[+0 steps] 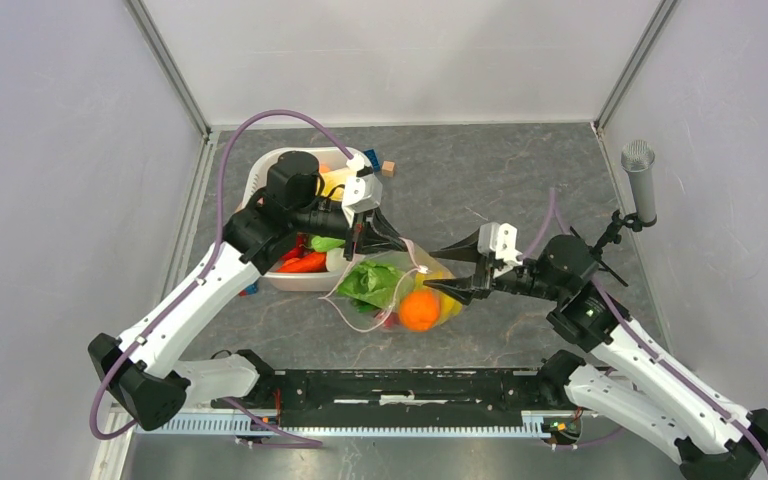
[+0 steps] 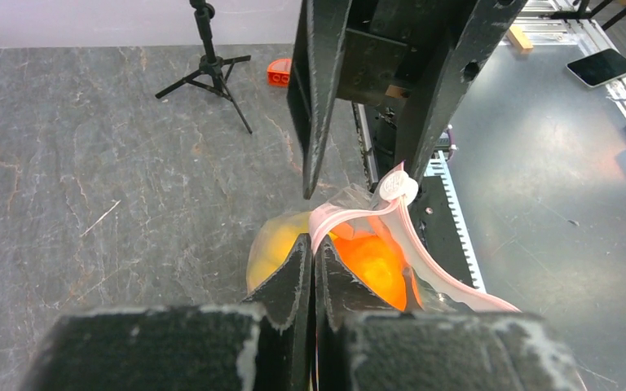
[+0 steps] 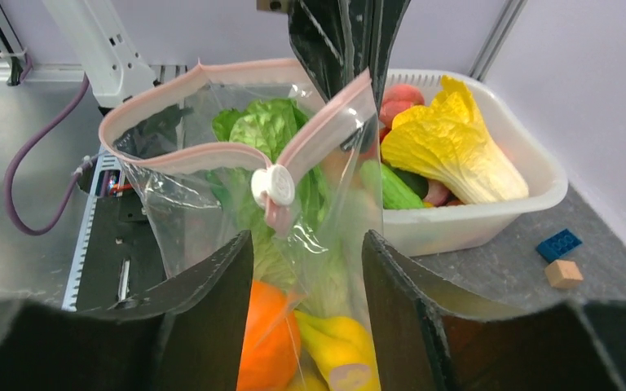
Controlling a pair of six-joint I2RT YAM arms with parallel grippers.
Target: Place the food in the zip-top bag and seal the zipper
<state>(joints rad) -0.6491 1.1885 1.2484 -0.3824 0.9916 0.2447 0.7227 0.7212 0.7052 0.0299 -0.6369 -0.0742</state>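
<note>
tabletop: grey marbled slab. We see the tub, the bag and the blocks on it, with both arms reaching in from the near edge.
white tub: far-left part of the tabletop, partly under the left arm, just beside the bag.
zip-top bag: mid-tabletop, just right of the tub and between the two end effectors. Clear and crinkled, mouth raised and gaping.
left end effector: fingers pressed together, pinching the pink strip at the bag's mouth and holding that edge up.
right end effector: fingers spread, both on the slider's side of the bag near the mouth. We can't tell if the pads touch the plastic.
napa cabbage: yellow-white, lying on top of the pile in the tub, not in the bag.
green leafy piece: inside the bag, high up near the mouth.
orange: inside the bag, low down.
banana: inside the bag, touching the orange.
red piece: in the tub, beside the cabbage.
zipper: pale pink strip with its two lips apart over most of the mouth, so unsealed. The lips meet at the slider.
slider: small white tab on the strip, just above the right end effector's gap.
blue block: on the tabletop outside the tub.
wooden block: just beside the blue block.
</note>
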